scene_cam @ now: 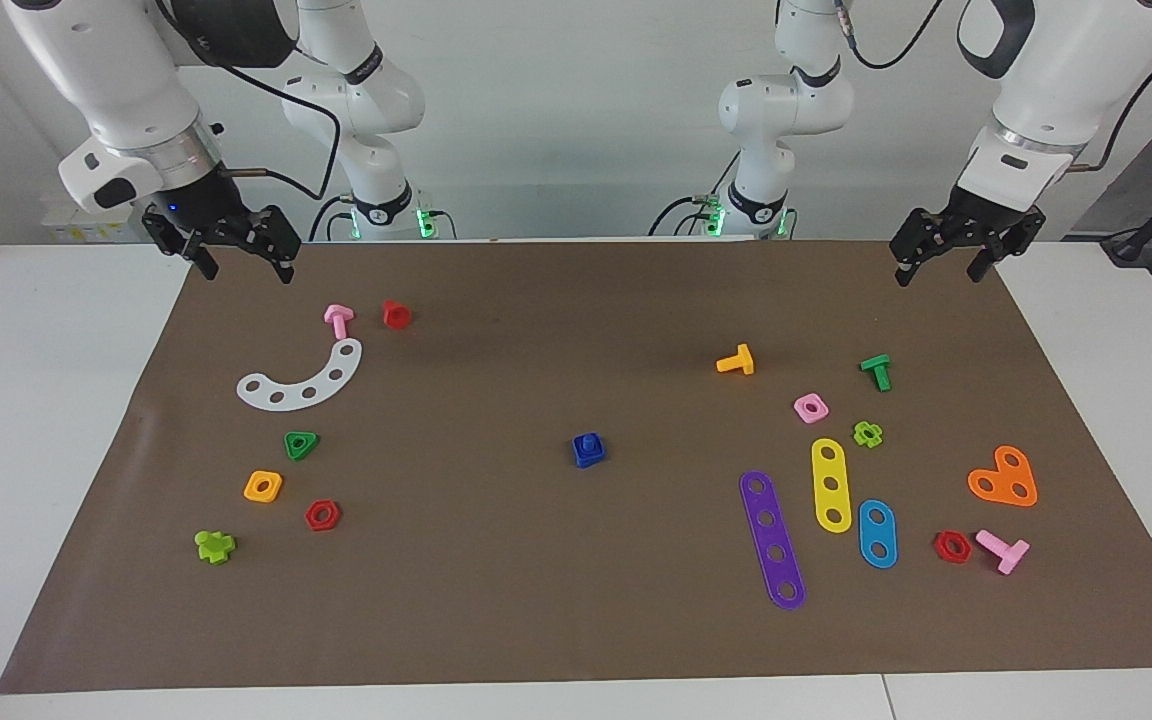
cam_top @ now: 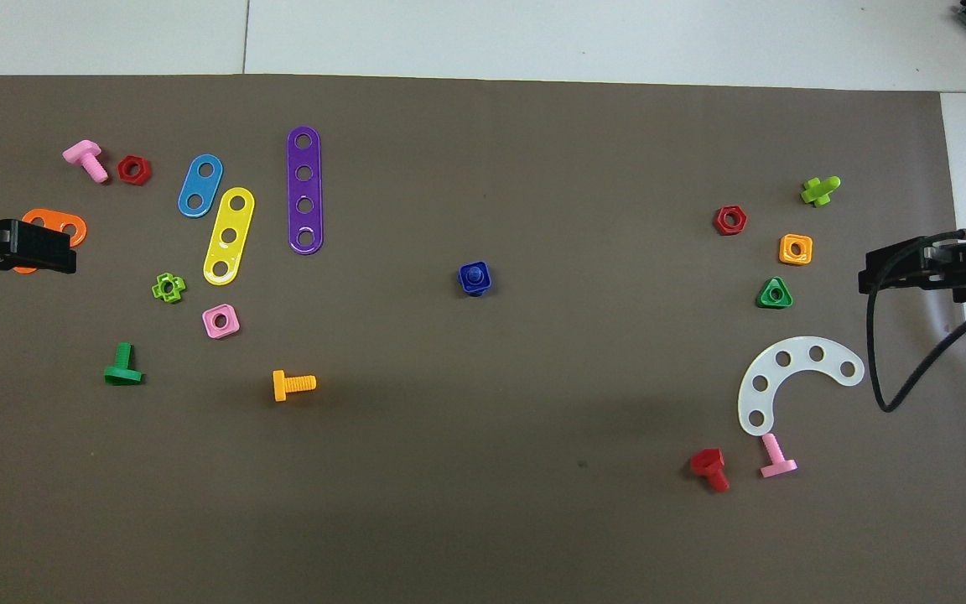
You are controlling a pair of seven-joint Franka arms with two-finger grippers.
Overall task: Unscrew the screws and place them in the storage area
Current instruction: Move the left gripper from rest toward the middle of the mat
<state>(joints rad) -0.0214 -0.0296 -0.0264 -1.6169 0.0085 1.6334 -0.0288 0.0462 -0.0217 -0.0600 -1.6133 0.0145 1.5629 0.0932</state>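
Observation:
A dark-blue screw [scene_cam: 588, 441] stands in a blue square nut [scene_cam: 589, 457] at the middle of the brown mat; it also shows in the overhead view [cam_top: 475, 275]. The storage area [scene_cam: 366, 440] is bare mat around a white curved strip [scene_cam: 306, 380], toward the right arm's end. My right gripper [scene_cam: 247, 268] is open and empty, raised over the mat's corner by the robots. My left gripper [scene_cam: 938, 272] is open and empty, raised over the other corner by the robots. Both are far from the screw.
By the white strip lie green [scene_cam: 301, 444], orange [scene_cam: 263, 486] and red [scene_cam: 322, 515] nuts, a pink bolt [scene_cam: 339, 319] and a red bolt [scene_cam: 396, 314]. Purple [scene_cam: 772, 540], yellow [scene_cam: 831, 485] and blue [scene_cam: 877, 533] strips and more bolts lie toward the left arm's end.

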